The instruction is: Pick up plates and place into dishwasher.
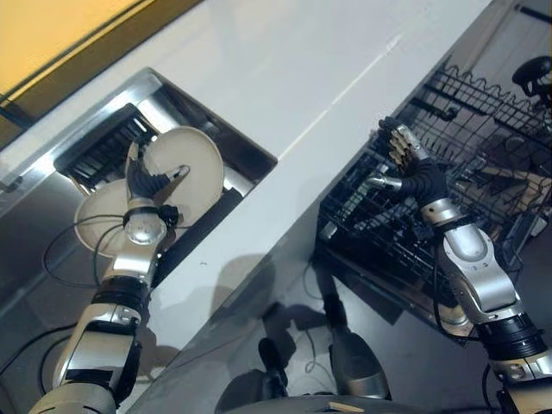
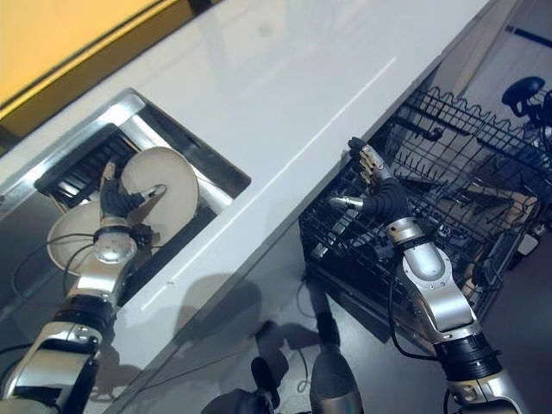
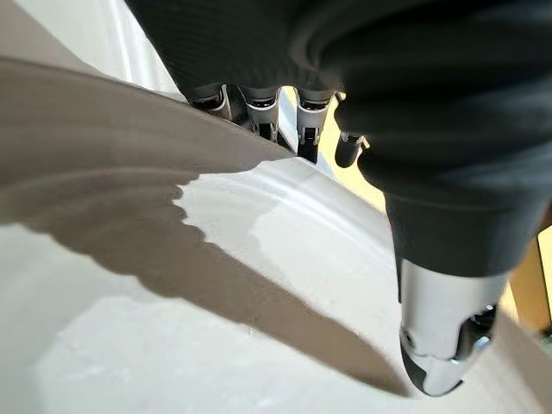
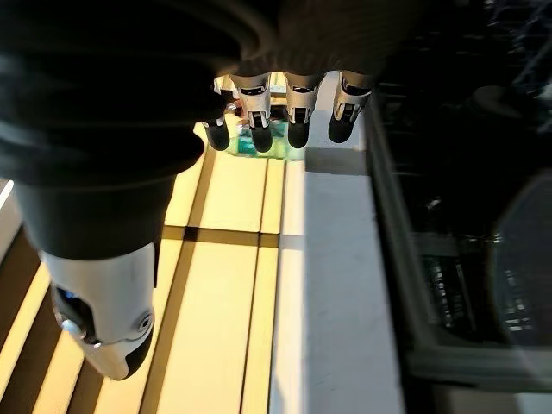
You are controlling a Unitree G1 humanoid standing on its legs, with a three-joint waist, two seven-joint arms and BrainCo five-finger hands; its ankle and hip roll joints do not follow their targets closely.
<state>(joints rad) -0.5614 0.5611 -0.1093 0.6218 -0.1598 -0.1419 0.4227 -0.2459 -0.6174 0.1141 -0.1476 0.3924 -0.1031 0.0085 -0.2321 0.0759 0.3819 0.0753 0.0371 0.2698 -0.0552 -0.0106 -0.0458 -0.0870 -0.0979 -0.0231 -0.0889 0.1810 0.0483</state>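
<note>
L robot hand (image 1: 145,185) open at upper plate (image 1: 194,168) rim, in sink (image 1: 250,147) over 2nd plate (image 1: 95,216). R robot hand (image 1: 405,155) spread wide, holding nothing, above dishwasher rack (image 1: 483,112).

A white countertop (image 2: 285,103) runs diagonally across the scene, with a steel sink (image 2: 129,108) sunk into it at the left. Two cream plates sit in the sink — an upper plate (image 2: 172,185) leaning over a lower plate (image 2: 65,237). The left hand (image 2: 116,200) reaches over the upper plate, fingers on its far side and thumb on its face. To the right, below the counter's edge, the black wire dishwasher rack (image 2: 431,172) stands pulled out; the right hand (image 2: 373,185) hovers above its near corner — fingers straight, thumb spread, nothing in it.
</note>
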